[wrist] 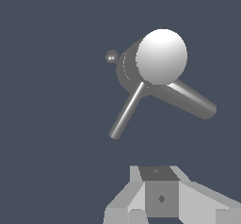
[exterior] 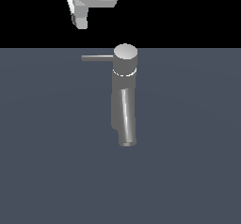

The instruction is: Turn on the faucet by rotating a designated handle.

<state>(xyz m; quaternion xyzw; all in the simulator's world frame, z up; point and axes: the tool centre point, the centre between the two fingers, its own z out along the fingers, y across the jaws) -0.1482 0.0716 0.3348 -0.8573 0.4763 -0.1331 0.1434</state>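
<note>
Above the faucet (exterior: 124, 96), well clear of it, my gripper (exterior: 81, 20) hangs with nothing held; I cannot tell how wide its fingers stand. Off the faucet's cap, the handle (exterior: 97, 57) juts toward the exterior view's left. I judge I should descend beside the rod's free end, then push sideways in an arc around the cap.

Flat, even, shadowless light; sharp renders.
</note>
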